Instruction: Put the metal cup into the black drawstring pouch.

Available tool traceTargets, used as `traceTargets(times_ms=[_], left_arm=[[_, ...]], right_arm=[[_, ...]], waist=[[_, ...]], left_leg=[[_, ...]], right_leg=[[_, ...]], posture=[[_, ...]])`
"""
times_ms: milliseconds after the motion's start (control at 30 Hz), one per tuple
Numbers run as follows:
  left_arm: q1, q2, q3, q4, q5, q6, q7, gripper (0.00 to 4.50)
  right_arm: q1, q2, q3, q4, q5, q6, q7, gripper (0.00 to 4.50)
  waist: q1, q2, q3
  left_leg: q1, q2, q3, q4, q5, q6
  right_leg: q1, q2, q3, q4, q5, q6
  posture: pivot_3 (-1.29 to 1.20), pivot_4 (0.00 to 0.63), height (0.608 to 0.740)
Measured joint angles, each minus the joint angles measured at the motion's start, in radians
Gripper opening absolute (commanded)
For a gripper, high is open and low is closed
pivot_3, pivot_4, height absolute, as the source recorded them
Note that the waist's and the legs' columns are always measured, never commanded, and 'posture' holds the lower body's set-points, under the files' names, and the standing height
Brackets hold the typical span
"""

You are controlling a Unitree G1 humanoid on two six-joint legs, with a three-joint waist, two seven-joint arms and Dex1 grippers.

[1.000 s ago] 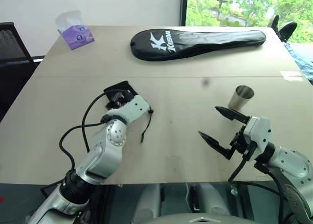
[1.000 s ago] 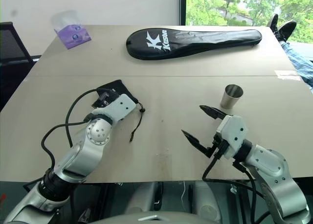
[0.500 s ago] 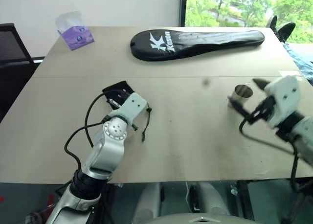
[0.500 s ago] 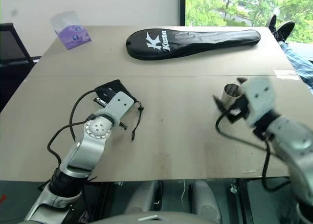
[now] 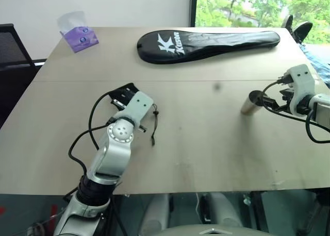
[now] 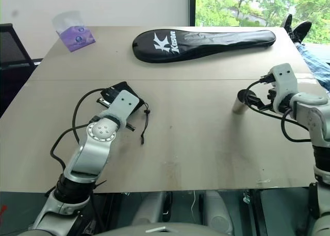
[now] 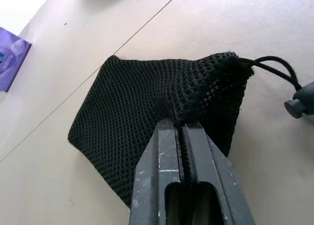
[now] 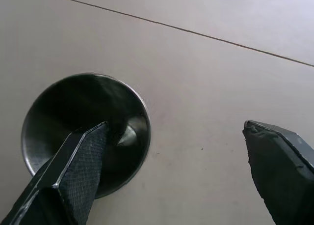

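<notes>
- Pouch [image 7: 147, 112]: we log it flat on the table [image 5: 206, 143], left side, pinched in our closed left gripper [image 7: 182, 131].
- Cup [image 5: 249, 103]: right side; our right gripper [image 8: 171, 161] gapes wide, one finger [image 8: 73, 176] over its mouth.

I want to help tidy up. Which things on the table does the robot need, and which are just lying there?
Needed:
- metal cup, at the open right hand
- black drawstring pouch, pinched in the shut left hand

Just lying there:
- black racket cover
- purple tissue pack
</notes>
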Motion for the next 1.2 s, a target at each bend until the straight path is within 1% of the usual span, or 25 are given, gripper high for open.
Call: traceTargets(times_ms=[67,100,133,167,200,233,300,333,367,400,533,600,633,667,733,800,900,933,967,1000,1100,1200], left_arm=[[0.007,-0.002,0.001,-0.013,0.008,0.008,0.003,0.03],[0.010,-0.004,0.002,-0.020,0.011,0.016,0.007,0.00],[0.010,-0.006,0.002,-0.022,0.012,0.018,0.007,0.00],[0.012,-0.007,0.002,-0.025,0.013,0.019,0.008,0.00],[0.012,-0.008,0.002,-0.027,0.013,0.020,0.008,0.00],[0.012,-0.007,0.002,-0.032,0.015,0.021,0.008,0.00],[0.009,-0.006,0.002,-0.036,0.016,0.024,0.005,0.00],[0.006,-0.005,0.003,-0.036,0.016,0.025,0.002,0.00],[0.000,-0.004,0.004,-0.036,0.014,0.031,-0.006,0.00],[-0.009,-0.002,0.006,-0.036,0.010,0.039,-0.015,0.00],[-0.045,-0.001,0.032,-0.045,-0.032,0.079,-0.064,0.00],[-0.073,-0.004,0.058,-0.046,-0.076,0.122,-0.106,0.00],[-0.082,-0.004,0.065,-0.046,-0.093,0.135,-0.119,0.00],[-0.114,-0.011,0.076,-0.046,-0.131,0.171,-0.153,0.00],[-0.164,-0.024,0.094,-0.039,-0.182,0.225,-0.190,0.00],[-0.241,-0.047,0.134,0.000,-0.257,0.303,-0.233,0.00],[-0.301,-0.062,0.172,0.063,-0.335,0.377,-0.270,0.00],[-0.318,-0.073,0.188,0.097,-0.368,0.399,-0.287,0.00],[-0.333,-0.088,0.206,0.129,-0.396,0.414,-0.302,0.00],[-0.367,-0.123,0.244,0.200,-0.447,0.441,-0.324,0.00],[-0.426,-0.160,0.300,0.308,-0.519,0.484,-0.344,0.00],[-0.459,-0.157,0.333,0.388,-0.561,0.501,-0.353,0.00]], right_arm=[[-0.022,-0.009,0.030,0.053,-0.019,-0.014,0.032,4.50],[-0.045,-0.010,0.064,0.095,-0.037,-0.028,0.065,3.94],[-0.053,-0.010,0.081,0.110,-0.046,-0.041,0.081,3.66],[-0.070,-0.011,0.111,0.136,-0.061,-0.061,0.110,3.27],[-0.081,-0.012,0.130,0.155,-0.074,-0.079,0.136,2.67],[-0.089,-0.012,0.149,0.168,-0.087,-0.099,0.164,2.20],[-0.090,-0.012,0.158,0.167,-0.095,-0.114,0.195,1.21],[-0.089,-0.012,0.158,0.165,-0.096,-0.122,0.209,0.86],[-0.086,-0.012,0.153,0.155,-0.091,-0.131,0.230,0.33],[-0.081,-0.012,0.148,0.125,-0.083,-0.137,0.245,0.14],[-0.007,-0.011,0.077,0.034,-0.047,-0.140,0.254,0.14],[0.066,0.022,-0.013,-0.047,0.013,-0.110,0.252,0.14],[0.082,0.039,-0.036,-0.075,0.036,-0.097,0.249,0.14],[0.128,0.072,-0.095,-0.143,0.075,-0.064,0.231,0.14],[0.182,0.124,-0.161,-0.243,0.134,-0.025,0.203,0.14],[0.242,0.208,-0.236,-0.374,0.223,0.024,0.157,0.14],[0.299,0.288,-0.295,-0.491,0.314,0.053,0.097,0.14],[0.321,0.338,-0.324,-0.533,0.354,0.053,0.066,0.14],[0.345,0.385,-0.333,-0.569,0.381,0.047,0.039,0.14],[0.398,0.468,-0.314,-0.636,0.417,0.029,-0.005,0.14],[0.458,0.529,-0.234,-0.696,0.428,-0.017,-0.048,0.14],[0.480,0.564,-0.152,-0.702,0.377,-0.105,-0.061,0.14]], waist=[[0.001,0.000,0.000],[0.001,0.000,0.000],[0.001,0.000,0.000],[0.001,0.000,0.000],[0.000,0.000,0.000],[0.000,0.000,0.000],[0.001,0.000,0.000],[0.001,0.000,0.000],[0.001,0.000,0.000],[0.002,0.000,0.000],[0.006,0.000,0.000],[0.006,0.000,0.000],[0.005,0.000,0.000],[0.005,0.000,0.001],[0.004,0.000,0.001],[0.003,0.000,0.001],[-0.002,0.000,0.001],[-0.002,0.000,0.000],[-0.001,0.000,0.000],[0.000,0.000,0.000],[-0.001,0.001,0.001],[-0.006,0.001,0.001]], left_leg=[[0.000,0.000,0.000,0.000,0.000,0.000],[0.000,0.000,0.000,0.000,0.000,0.000],[0.000,0.000,0.000,0.000,0.000,0.000],[0.000,0.000,0.000,0.000,0.000,0.000],[0.000,0.000,0.000,0.000,0.000,0.000],[0.000,0.000,0.000,0.000,0.000,0.000],[0.000,0.000,0.000,0.000,0.000,0.000],[0.000,0.000,0.000,0.000,0.000,0.000],[0.000,0.000,0.000,0.000,0.000,0.000],[0.000,0.000,-0.001,0.000,0.000,0.000],[-0.001,0.000,-0.002,0.001,0.000,0.000],[-0.002,0.000,-0.003,0.001,0.000,0.000],[-0.001,0.000,-0.002,0.001,0.000,0.000],[-0.002,0.000,-0.003,0.001,0.000,0.000],[-0.002,0.000,-0.003,0.001,0.000,0.000],[-0.002,0.000,-0.003,0.001,0.000,0.000],[-0.001,0.000,-0.001,0.001,0.000,0.000],[-0.001,0.000,-0.002,0.001,0.000,0.000],[-0.001,0.000,-0.002,0.000,0.000,0.000],[-0.001,0.000,-0.003,0.001,0.000,0.000],[-0.001,0.000,-0.001,0.001,0.000,0.000],[0.001,0.000,0.000,0.001,0.000,0.000]], right_leg=[[0.000,0.000,0.000,0.000,0.000,0.000],[0.000,0.000,0.000,0.000,0.000,0.000],[0.000,0.000,0.000,0.000,0.000,0.000],[0.000,0.000,0.000,0.000,0.000,0.000],[0.000,0.000,0.000,0.000,0.000,0.000],[0.000,0.000,0.000,0.000,0.000,0.000],[0.000,0.000,0.000,0.000,0.000,0.000],[0.000,0.000,-0.001,0.000,0.000,0.000],[0.000,0.000,-0.001,0.000,0.000,0.000],[0.000,0.000,-0.001,0.000,0.000,0.000],[0.000,0.000,-0.002,0.000,0.000,0.000],[0.000,0.000,-0.003,0.000,0.000,0.000],[0.000,0.000,-0.003,0.000,0.000,0.000],[0.000,0.000,-0.003,0.000,0.000,0.000],[0.000,0.001,-0.003,0.000,0.000,0.000],[0.000,0.002,-0.004,0.000,0.000,0.000],[0.000,0.002,-0.005,0.000,0.000,0.001],[0.000,0.002,-0.006,0.001,0.000,0.001],[0.000,0.002,-0.006,0.001,0.000,0.000],[0.000,0.003,-0.006,0.001,0.000,0.000],[0.000,0.002,-0.005,0.001,0.000,0.001],[0.000,0.003,-0.005,0.001,0.000,0.001]], posture=[[0.00,0.150,0.740],[0.00,0.150,0.740],[0.00,0.150,0.740],[0.00,0.150,0.740],[0.00,0.150,0.740],[0.00,0.150,0.740],[0.00,0.150,0.740],[0.00,0.150,0.740],[0.00,0.150,0.740],[0.00,0.150,0.740],[0.00,0.150,0.740],[0.00,0.150,0.740],[0.00,0.150,0.740],[0.00,0.150,0.740],[0.00,0.150,0.740],[0.00,0.150,0.740],[0.00,0.150,0.740],[0.00,0.150,0.740],[0.00,0.150,0.740],[0.00,0.150,0.740],[0.00,0.150,0.740],[0.00,0.150,0.740]])
